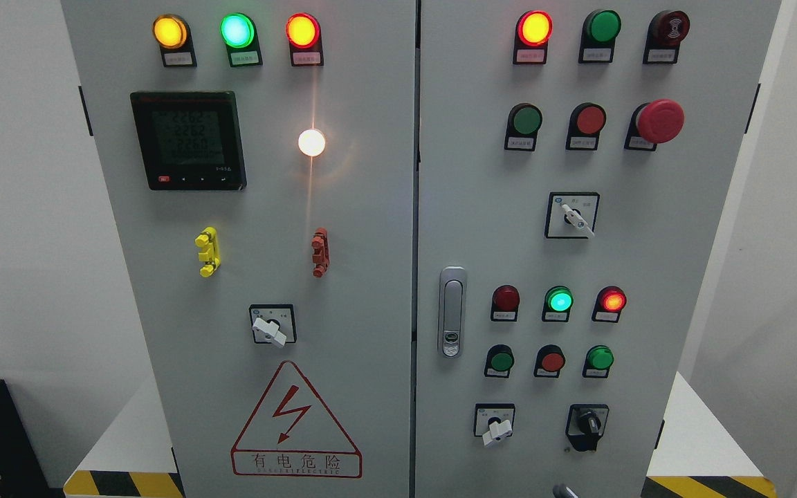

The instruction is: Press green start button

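Several green buttons (527, 120) sit left of the red mushroom stop (660, 121), labels too small to read; a hand (564, 491), cropped below, state cannot be told.

Round green start button (527, 120), unlit, upper right door, beside red button

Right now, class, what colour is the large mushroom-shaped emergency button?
Red mushroom-shaped emergency button, clearest in the head view.

Only a grey tip (564, 490) shows at the bottom edge.
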